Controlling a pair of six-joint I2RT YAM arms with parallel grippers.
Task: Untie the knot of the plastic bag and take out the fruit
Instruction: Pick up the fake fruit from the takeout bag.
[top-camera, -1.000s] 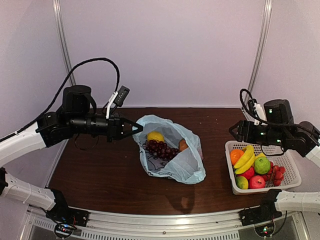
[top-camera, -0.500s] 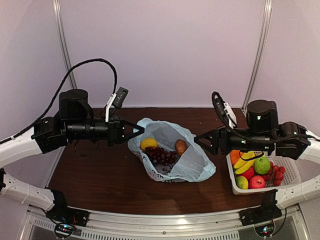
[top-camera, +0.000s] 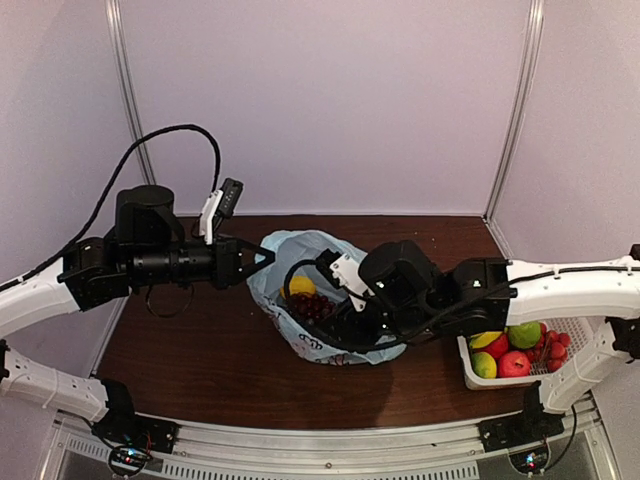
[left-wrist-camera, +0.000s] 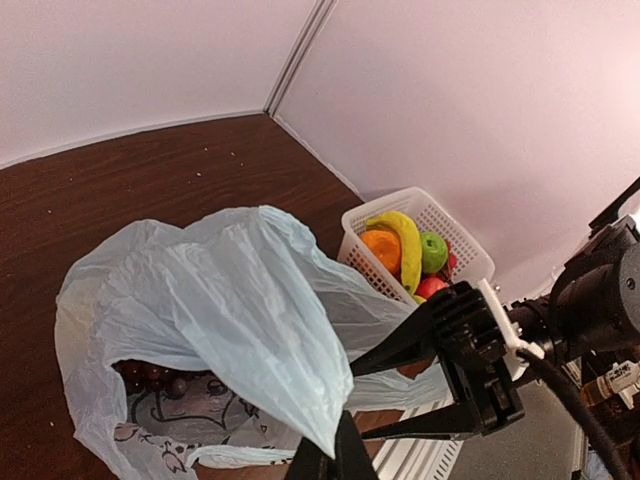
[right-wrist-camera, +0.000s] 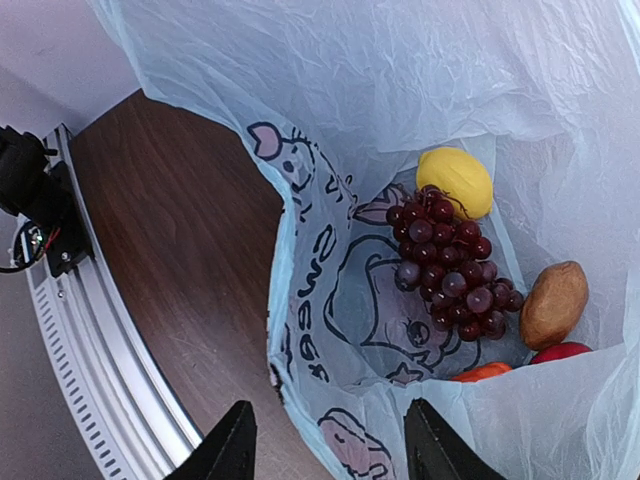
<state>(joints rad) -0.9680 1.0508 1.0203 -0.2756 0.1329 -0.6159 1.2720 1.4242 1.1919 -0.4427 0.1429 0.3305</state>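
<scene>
Left gripper (top-camera: 268, 258) was clamped tight on a pinch of the plastic bag (top-camera: 300, 245), holding its left rim up off the surface (top-camera: 200, 340). That kept the mouth wide open, and the left wrist view showed thin blue film drawn to a point right at the closed fingertips.

In from the right reached the other arm, stretched across the middle of the surface. The right gripper (right-wrist-camera: 330, 405) hung over the near side of the bag's mouth, its fingers well apart with nothing between them but the printed bag wall below. It had hold of nothing.

The bag sat at the centre of the surface, sagging to the near side. Down inside lay the fruit: a yellow lemon (right-wrist-camera: 455, 180) at the far side, a dark purple grape bunch (right-wrist-camera: 450, 265) touching it, and a brown oval fruit (right-wrist-camera: 553, 303) just right of the grapes. Slivers of something red and something orange peeked out at the edge.

Far right, the white mesh basket (left-wrist-camera: 455, 225) held a banana, an orange, a green apple and red pieces.
</scene>
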